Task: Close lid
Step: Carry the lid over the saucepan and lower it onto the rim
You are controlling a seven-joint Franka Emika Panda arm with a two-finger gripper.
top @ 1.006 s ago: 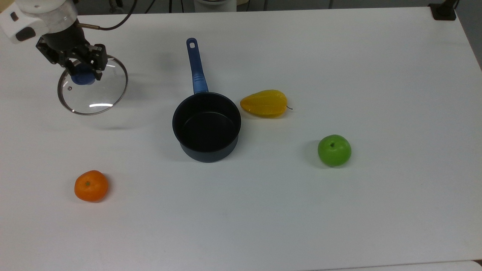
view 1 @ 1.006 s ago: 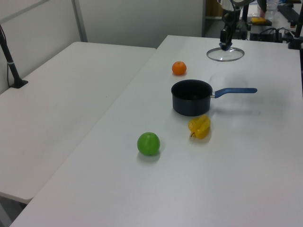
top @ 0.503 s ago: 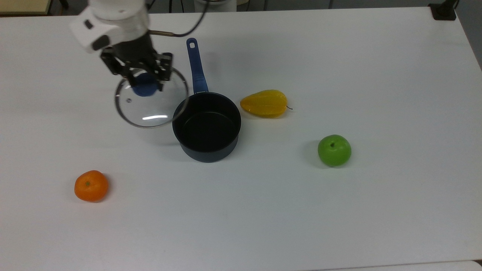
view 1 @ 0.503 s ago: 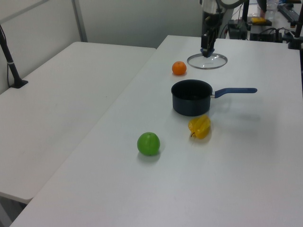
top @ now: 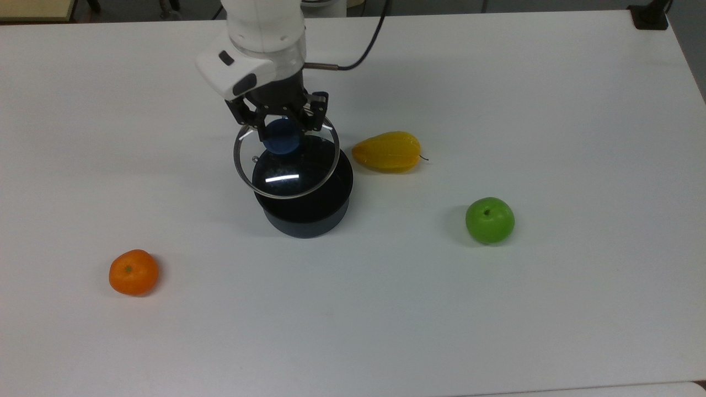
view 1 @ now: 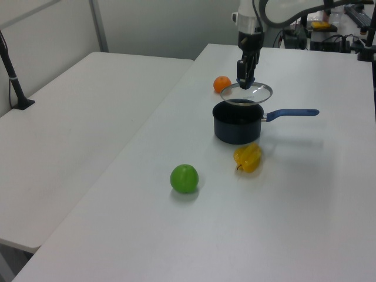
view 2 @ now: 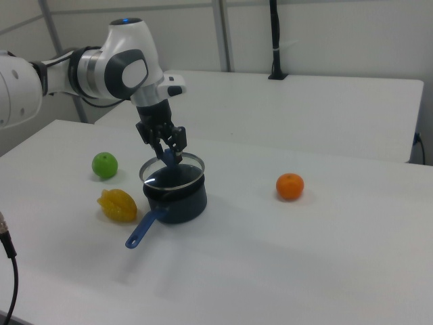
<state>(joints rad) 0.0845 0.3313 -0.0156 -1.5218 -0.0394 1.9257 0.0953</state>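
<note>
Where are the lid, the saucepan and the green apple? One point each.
lid (top: 287, 173): top view, on the clear glass below the blue knob.
saucepan (view 1: 235, 129): left view, on the dark outer wall.
green apple (top: 490, 220): top view, on the middle of the fruit.

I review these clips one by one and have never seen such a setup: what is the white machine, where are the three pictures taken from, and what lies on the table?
The white machine is a robot arm ending in a two-fingered pincer. One picture looks down from above; the other two look across the table from opposite sides. The pincer is shut on the blue knob of a clear glass lid, held just above a dark saucepan with a blue handle, not yet seated on it. On the white table lie an orange, a green apple and a yellow fruit beside the pan, all apart from each other.
</note>
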